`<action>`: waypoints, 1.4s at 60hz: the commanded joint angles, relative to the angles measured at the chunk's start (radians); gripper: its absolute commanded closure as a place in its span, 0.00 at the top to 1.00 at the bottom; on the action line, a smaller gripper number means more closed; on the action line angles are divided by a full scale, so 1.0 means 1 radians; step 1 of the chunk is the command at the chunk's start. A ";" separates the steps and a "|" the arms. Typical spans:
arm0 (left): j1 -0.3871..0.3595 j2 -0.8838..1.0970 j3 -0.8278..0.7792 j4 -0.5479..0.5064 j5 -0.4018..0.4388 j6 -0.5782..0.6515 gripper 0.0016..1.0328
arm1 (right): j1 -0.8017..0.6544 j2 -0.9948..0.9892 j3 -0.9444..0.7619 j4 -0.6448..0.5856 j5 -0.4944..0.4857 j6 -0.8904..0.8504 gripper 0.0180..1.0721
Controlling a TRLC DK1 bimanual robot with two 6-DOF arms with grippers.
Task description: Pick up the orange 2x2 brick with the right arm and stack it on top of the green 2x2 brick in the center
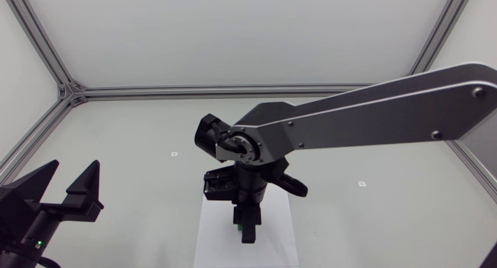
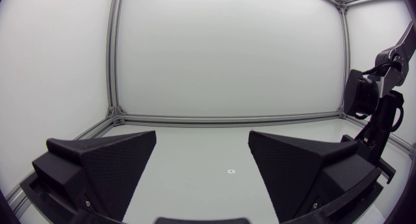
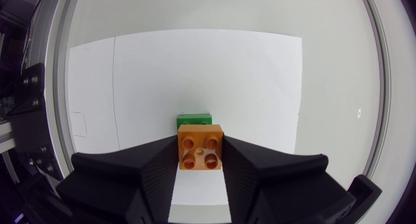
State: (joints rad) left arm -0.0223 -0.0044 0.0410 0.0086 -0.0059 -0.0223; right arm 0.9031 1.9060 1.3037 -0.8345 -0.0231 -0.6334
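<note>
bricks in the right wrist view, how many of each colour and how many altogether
orange brick: 1
green brick: 1
total: 2

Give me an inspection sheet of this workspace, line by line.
Surface: white table with a white paper sheet in the middle.
Job's things: orange 2x2 plastic brick between the right jaws; green 2x2 plastic brick on the sheet, partly hidden behind it; contact unclear.
Clutter: nothing seen.
Grippers: right matte black gripper, jaws shut on the orange brick; left matte black gripper, jaws open, empty.
Cables: short black cable at the right arm's wrist.
Surroundings: silver frame rails at the table's edge.
</note>
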 commanded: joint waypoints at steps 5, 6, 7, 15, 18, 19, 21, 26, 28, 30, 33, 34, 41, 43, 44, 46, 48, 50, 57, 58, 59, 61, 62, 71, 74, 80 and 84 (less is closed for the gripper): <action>0.004 -0.008 -0.041 -0.015 0.006 0.013 0.96 | 0.010 0.024 0.003 -0.002 -0.006 -0.019 0.22; 0.004 -0.008 -0.041 -0.015 0.004 0.013 0.96 | 0.010 0.025 0.003 0.000 -0.006 -0.019 0.22; 0.004 -0.008 -0.041 -0.015 0.004 0.013 0.96 | 0.010 0.027 0.003 0.000 -0.006 -0.017 0.22; 0.004 -0.008 -0.041 -0.015 0.004 0.013 0.96 | 0.011 0.031 0.003 0.002 -0.006 -0.014 0.22; 0.004 -0.008 -0.041 -0.015 0.004 0.013 0.96 | 0.011 0.033 0.003 0.002 -0.006 -0.014 0.22; 0.004 -0.008 -0.041 -0.015 0.004 0.013 0.96 | 0.011 0.033 0.003 0.002 -0.006 -0.014 0.22; 0.004 -0.008 -0.041 -0.015 0.004 0.013 0.96 | 0.011 0.034 0.003 0.002 -0.006 -0.014 0.22; 0.004 -0.008 -0.041 -0.013 0.004 0.013 0.96 | 0.011 0.041 0.005 0.003 -0.006 -0.012 0.22; 0.004 -0.008 -0.041 -0.015 0.004 0.013 0.96 | 0.011 0.042 0.005 0.003 -0.006 -0.012 0.22; 0.004 -0.008 -0.041 -0.013 0.004 0.013 0.96 | 0.011 0.044 0.003 0.003 -0.008 -0.012 0.22; 0.004 -0.008 -0.041 -0.015 0.004 0.013 0.96 | 0.011 0.044 0.003 0.005 -0.009 -0.012 0.22; 0.004 -0.008 -0.041 -0.015 0.004 0.013 0.96 | 0.010 0.044 0.003 0.005 -0.009 -0.012 0.22; 0.004 -0.008 -0.041 -0.013 0.004 0.013 0.96 | 0.011 0.044 0.002 0.008 -0.009 -0.012 0.22; 0.004 -0.008 -0.041 -0.015 0.006 0.013 0.96 | 0.013 0.044 0.002 0.009 -0.009 -0.011 0.22; 0.004 -0.008 -0.041 -0.015 0.006 0.013 0.96 | 0.013 0.044 0.002 0.009 -0.009 -0.011 0.22; 0.004 -0.008 -0.041 -0.015 0.004 0.013 0.96 | 0.013 0.044 0.000 0.011 -0.009 -0.011 0.22; 0.004 -0.008 -0.041 -0.015 0.004 0.013 0.96 | 0.013 0.044 -0.001 0.011 -0.009 -0.011 0.22; 0.004 -0.008 -0.041 -0.015 0.004 0.013 0.96 | 0.013 0.045 -0.006 0.015 -0.009 -0.011 0.22; 0.004 -0.008 -0.041 -0.015 0.004 0.013 0.96 | 0.013 0.044 -0.006 0.018 -0.020 -0.011 0.22; 0.004 -0.008 -0.041 -0.013 0.004 0.013 0.96 | 0.013 0.044 -0.007 0.018 -0.020 -0.011 0.22; 0.004 -0.008 -0.041 -0.013 0.004 0.013 0.96 | 0.013 0.042 -0.007 0.018 -0.021 -0.011 0.22; 0.004 -0.008 -0.041 -0.015 0.004 0.013 0.96 | 0.013 0.041 -0.007 0.020 -0.028 -0.011 0.22; 0.004 -0.008 -0.041 -0.015 0.004 0.013 0.96 | 0.013 0.041 -0.007 0.020 -0.029 -0.011 0.21; 0.004 -0.008 -0.041 -0.013 0.004 0.013 0.96 | 0.011 0.041 -0.018 0.020 -0.028 -0.009 0.21; 0.004 -0.008 -0.041 -0.015 0.006 0.013 0.96 | 0.011 0.039 -0.020 0.018 -0.026 -0.009 0.21; 0.004 -0.008 -0.041 -0.015 0.004 0.013 0.96 | 0.011 0.030 -0.021 0.014 -0.024 -0.009 0.21; 0.004 -0.008 -0.041 -0.015 0.004 0.013 0.96 | 0.011 0.027 -0.027 0.012 -0.024 -0.008 0.21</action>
State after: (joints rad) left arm -0.0223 -0.0044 0.0410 0.0086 -0.0059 -0.0223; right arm 0.9077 1.9259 1.3010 -0.8124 -0.0483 -0.6331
